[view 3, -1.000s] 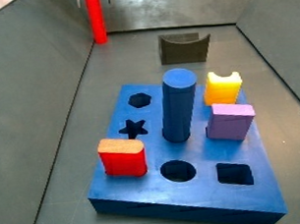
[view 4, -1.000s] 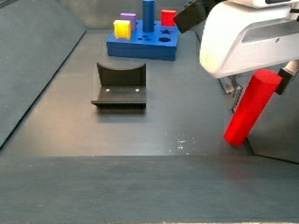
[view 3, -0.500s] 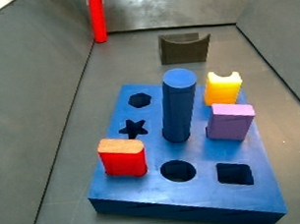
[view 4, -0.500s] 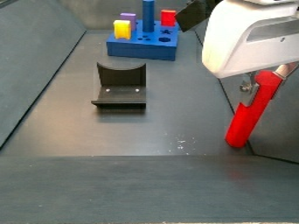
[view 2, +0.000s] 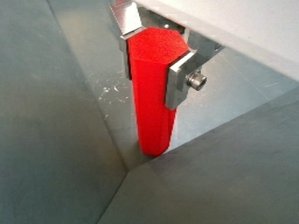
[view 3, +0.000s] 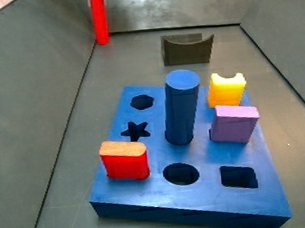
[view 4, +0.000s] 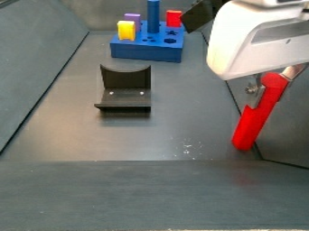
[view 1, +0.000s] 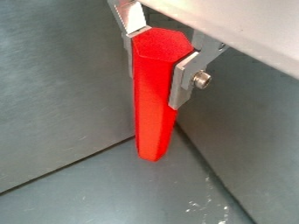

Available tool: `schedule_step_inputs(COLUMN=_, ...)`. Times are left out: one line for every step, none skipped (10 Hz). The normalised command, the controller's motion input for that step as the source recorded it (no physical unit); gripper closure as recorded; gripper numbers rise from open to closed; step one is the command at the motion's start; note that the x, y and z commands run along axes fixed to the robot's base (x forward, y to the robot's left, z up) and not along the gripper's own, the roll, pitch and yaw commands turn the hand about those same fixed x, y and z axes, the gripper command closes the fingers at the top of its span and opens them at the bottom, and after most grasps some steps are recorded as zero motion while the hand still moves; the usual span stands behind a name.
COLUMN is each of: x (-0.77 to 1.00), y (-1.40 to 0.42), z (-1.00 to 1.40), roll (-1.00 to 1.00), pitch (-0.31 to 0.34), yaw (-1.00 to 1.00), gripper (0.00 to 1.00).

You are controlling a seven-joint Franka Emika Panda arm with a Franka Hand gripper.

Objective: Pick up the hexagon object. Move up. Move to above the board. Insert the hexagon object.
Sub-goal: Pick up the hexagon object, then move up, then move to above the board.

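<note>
The hexagon object (view 1: 152, 105) is a tall red rod standing by the wall in the corner far from the board. It shows in both wrist views (view 2: 152, 105) and both side views (view 3: 99, 18) (view 4: 256, 115). My gripper (view 1: 158, 59) (view 2: 152, 63) (view 4: 273, 81) is shut on the rod's upper end, one silver finger (view 1: 184, 77) flat on each side. The rod leans slightly, and its lower end is at the floor or just above it. The board (view 3: 122, 192) (view 4: 150, 55) is a blue slab, and its hexagon hole (view 3: 142, 102) is open.
On the board stand a dark blue cylinder (view 3: 182, 108), a short red block (view 3: 124, 160), a yellow block (view 3: 227, 87) and a purple block (view 3: 233, 123). A dark arch block (view 3: 186, 49) (view 4: 125, 87) lies on the floor between board and rod. Sloped walls ring the floor.
Since a second ago the rod has turned a little and leans less in the fingers. The gripper body has shifted slightly. The last half second shows almost no motion.
</note>
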Motion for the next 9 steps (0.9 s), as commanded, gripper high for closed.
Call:
schedule_step_inputs(x=0.00, y=0.00, z=0.00, roll=0.00, pitch=0.000, yaw=0.00, gripper=1.00)
schedule_step_inputs(x=0.00, y=0.00, z=0.83, roll=0.00, pitch=0.000, yaw=0.00, gripper=1.00)
schedule_step_inputs(x=0.03, y=-0.05, z=0.83, roll=0.00, pitch=0.000, yaw=0.03, gripper=1.00)
schedule_step_inputs(x=0.01, y=-0.06, z=0.70, roll=0.00, pitch=0.035, yaw=0.04, gripper=1.00)
schedule_step_inputs(x=0.00, y=-0.04, z=0.63, roll=0.01, pitch=0.044, yaw=0.04, gripper=1.00)
schedule_step_inputs(x=0.00, y=-0.02, z=0.47, roll=0.02, pitch=0.061, yaw=0.03, gripper=1.00)
schedule_step_inputs(x=0.00, y=-0.02, z=0.39, roll=0.03, pitch=0.071, yaw=0.03, gripper=1.00)
schedule_step_inputs(x=0.00, y=0.00, z=0.19, roll=0.05, pitch=0.091, yaw=0.02, gripper=1.00)
schedule_step_inputs(x=0.22, y=0.04, z=1.00, roll=-0.15, pitch=-0.074, yaw=-0.41, gripper=1.00)
